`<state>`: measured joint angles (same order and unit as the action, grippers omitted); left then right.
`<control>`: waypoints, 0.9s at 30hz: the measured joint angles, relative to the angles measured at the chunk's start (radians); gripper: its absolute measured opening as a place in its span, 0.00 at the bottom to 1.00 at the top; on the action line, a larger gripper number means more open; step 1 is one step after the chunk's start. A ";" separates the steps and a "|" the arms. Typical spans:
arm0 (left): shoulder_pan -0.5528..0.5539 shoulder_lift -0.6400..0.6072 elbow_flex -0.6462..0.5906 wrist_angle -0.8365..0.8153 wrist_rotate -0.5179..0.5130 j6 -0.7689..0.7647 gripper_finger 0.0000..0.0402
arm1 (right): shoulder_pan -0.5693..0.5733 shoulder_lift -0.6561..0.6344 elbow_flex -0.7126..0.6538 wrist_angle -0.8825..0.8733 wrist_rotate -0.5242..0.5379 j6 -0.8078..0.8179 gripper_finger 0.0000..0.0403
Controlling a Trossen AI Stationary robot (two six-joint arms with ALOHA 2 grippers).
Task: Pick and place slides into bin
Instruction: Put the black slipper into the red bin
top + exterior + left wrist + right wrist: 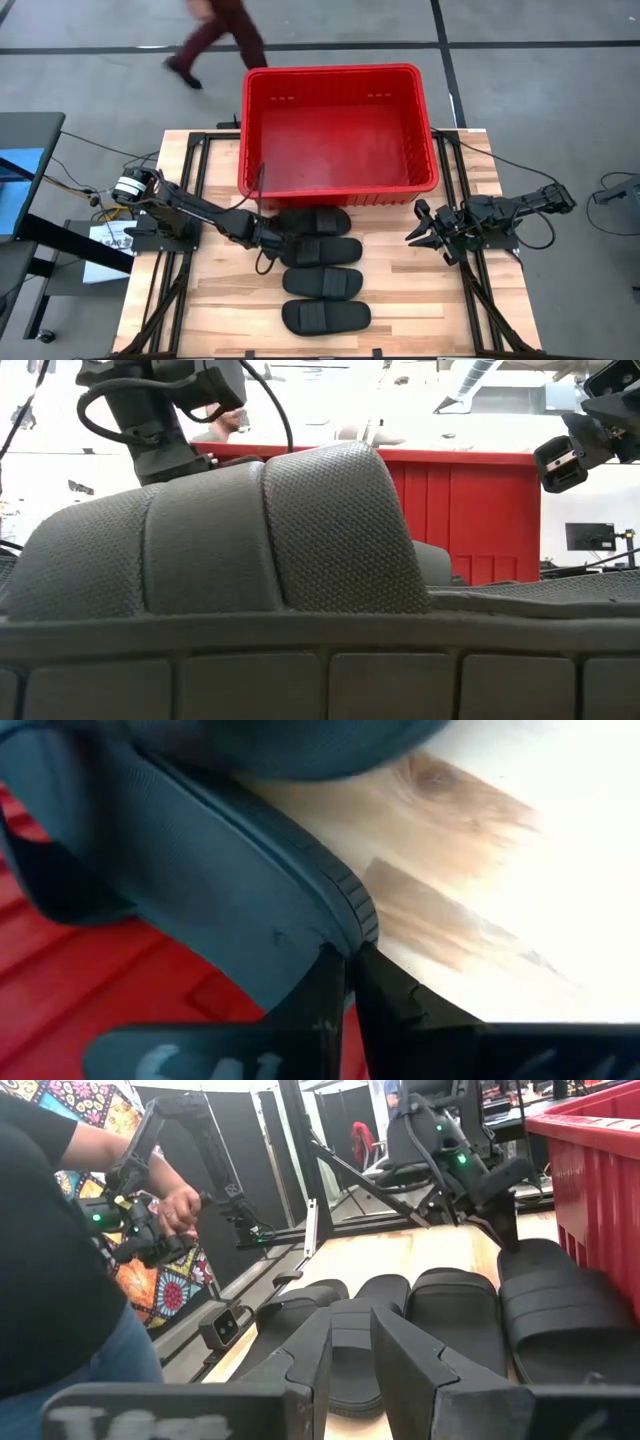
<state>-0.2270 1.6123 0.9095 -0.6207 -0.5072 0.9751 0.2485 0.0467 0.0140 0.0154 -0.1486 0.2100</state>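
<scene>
Four black slides lie in a column on the wooden table, from the red bin (pixel 340 80) toward the near edge. My left gripper (pixel 270 232) is at the left end of the slide nearest the bin (pixel 318 220) and is shut on it. The other three slides (pixel 322 250) (pixel 322 282) (pixel 326 317) lie flat on their soles. My right gripper (pixel 422 236) is open and empty, above the table to the right of the slides. In the low view the nearest slide (pixel 280 530) fills the foreground. My left gripper pinches the ribbed rim of the sole (pixel 352 915) at the slide's left end between its two fingers, which stand almost together. The fingers slant down from the table's left side, as the right wrist view shows (pixel 508 1230). The rest of the slide (pixel 560 1315) lies on the table beside the bin.
The bin's near wall (pixel 340 190) stands right behind the held slide. Black frame rails (pixel 190 180) (pixel 460 180) run along both sides of the table. A person (pixel 220 35) walks past beyond the bin, and another person (pixel 60 1260) stands at the table's near side.
</scene>
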 joint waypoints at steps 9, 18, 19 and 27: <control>-0.031 0.000 0.067 -0.058 -0.062 -0.048 0.00 | 0.000 0.000 0.000 0.000 0.000 0.000 0.16; -0.067 0.000 0.137 -0.163 -0.085 -0.118 0.00 | 0.000 0.000 0.000 0.000 0.000 0.000 0.16; -0.073 0.000 0.142 -0.175 -0.087 -0.129 0.00 | 0.000 0.000 0.000 0.000 0.000 0.000 0.16; -0.114 0.001 0.176 -0.249 -0.106 -0.194 0.00 | 0.000 0.000 0.000 0.000 0.000 0.000 0.16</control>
<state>-0.3414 1.6131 1.0856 -0.8699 -0.6129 0.7815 0.2485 0.0465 0.0141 0.0154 -0.1490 0.2104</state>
